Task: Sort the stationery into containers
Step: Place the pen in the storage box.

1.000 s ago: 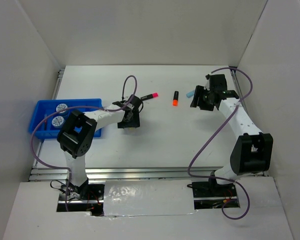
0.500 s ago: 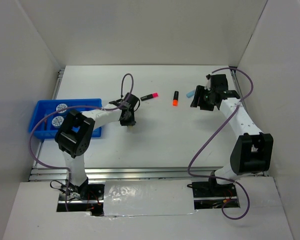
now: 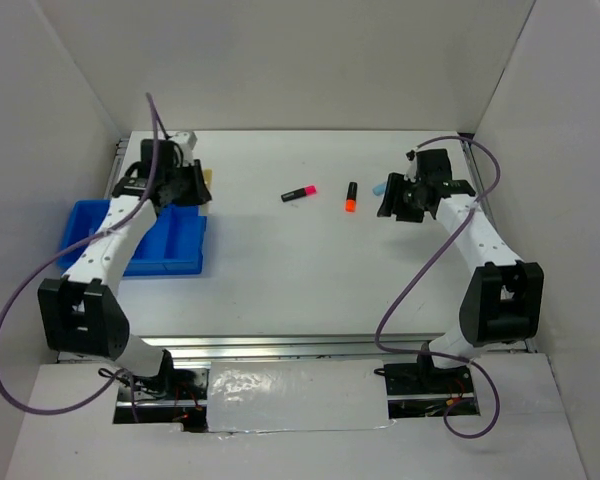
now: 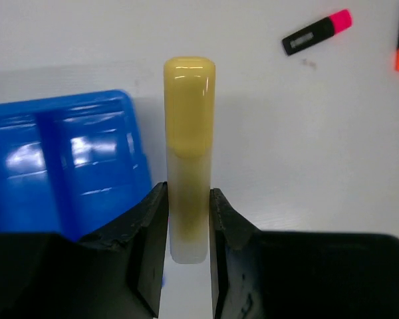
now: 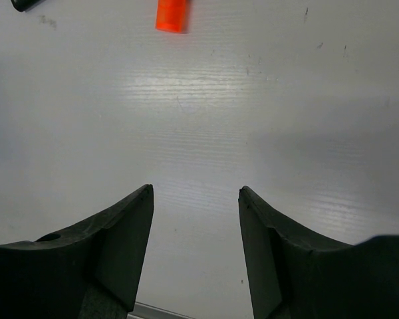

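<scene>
My left gripper point(image 3: 192, 186) is shut on the pale yellow marker point(image 4: 188, 146) and holds it just past the far right corner of the bright blue tray point(image 3: 178, 243). That marker also shows in the top view point(image 3: 206, 178), and the tray shows in the left wrist view point(image 4: 66, 166). A pink marker point(image 3: 299, 192), an orange-black marker point(image 3: 350, 196) and a light blue marker point(image 3: 379, 187) lie on the table at mid-back. My right gripper point(image 3: 392, 206) is open and empty beside the light blue marker. Only the orange marker's tip point(image 5: 172, 14) and the pink marker's black end show in its wrist view. The rolls and pens are hidden.
White walls enclose the table on three sides. The left arm lies across the tray point(image 3: 82, 222) and covers much of it. A metal rail point(image 3: 280, 346) runs along the near edge. Purple cables loop from both arms.
My left arm has swung from the table's middle to the back left, carrying the yellow marker to the tray's far right corner. The right arm has barely moved.
</scene>
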Controlling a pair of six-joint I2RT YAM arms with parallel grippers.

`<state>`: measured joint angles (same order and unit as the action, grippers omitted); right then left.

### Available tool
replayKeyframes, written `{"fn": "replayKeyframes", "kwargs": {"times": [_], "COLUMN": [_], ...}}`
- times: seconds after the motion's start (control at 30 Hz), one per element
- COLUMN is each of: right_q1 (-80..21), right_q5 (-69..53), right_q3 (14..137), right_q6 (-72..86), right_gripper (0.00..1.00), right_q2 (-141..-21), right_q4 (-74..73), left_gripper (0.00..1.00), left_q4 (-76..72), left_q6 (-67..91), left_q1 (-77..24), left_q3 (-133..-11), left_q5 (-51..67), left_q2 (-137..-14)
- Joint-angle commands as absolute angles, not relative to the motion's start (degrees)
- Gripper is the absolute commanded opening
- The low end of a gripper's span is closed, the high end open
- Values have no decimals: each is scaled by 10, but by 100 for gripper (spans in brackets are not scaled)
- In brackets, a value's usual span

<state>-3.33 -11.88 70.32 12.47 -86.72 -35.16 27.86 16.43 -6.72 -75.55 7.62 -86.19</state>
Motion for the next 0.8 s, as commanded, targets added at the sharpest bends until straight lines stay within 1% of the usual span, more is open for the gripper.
{"fn": "replayKeyframes", "kwargs": {"times": [0.0,0.03,0.1,0.17,0.23,0.37,0.43,0.47,0.57,0.73,0.77], "right_q1": [-48,-49,-54,-59,-65,-73,-75,-76,-77,-78,-77], "right_q5": [-127,-127,-127,-126,-124,-118,-115,-112,-107,-97,-92], "right_q3": [721,724,734,738,746,759,763,763,766,766,766], "right_q6": [117,114,115,117,119,117,118,118,119,122,124], "right_gripper": [61,61,61,61,60,60,60,60,60,60,60], "right_q2": [-876,-880,-891,-903,-912,-921,-925,-925,-933,-933,-933], "right_q4": [-344,-345,-351,-349,-351,-354,-356,-356,-357,-352,-352], "left_gripper": [0,0,9,9,8,6,7,8,19,25,28], "left_q4": [364,370,364,380,386,379,367,364,358,357,357], "left_q6": [17,-18,-59,-89,-94,-103,-105,-108,-115,-110,-108], "left_q1": [-6,17,60,76,100,145,158,160,170,180,183], "left_q3": [-752,-746,-722,-719,-719,-712,-712,-715,-732,-760,-766], "left_q5": [166,182,180,171,155,140,118,112,95,84,83], "left_q2": [-824,-816,-800,-811,-823,-844,-850,-859,-892,-947,-954]}}
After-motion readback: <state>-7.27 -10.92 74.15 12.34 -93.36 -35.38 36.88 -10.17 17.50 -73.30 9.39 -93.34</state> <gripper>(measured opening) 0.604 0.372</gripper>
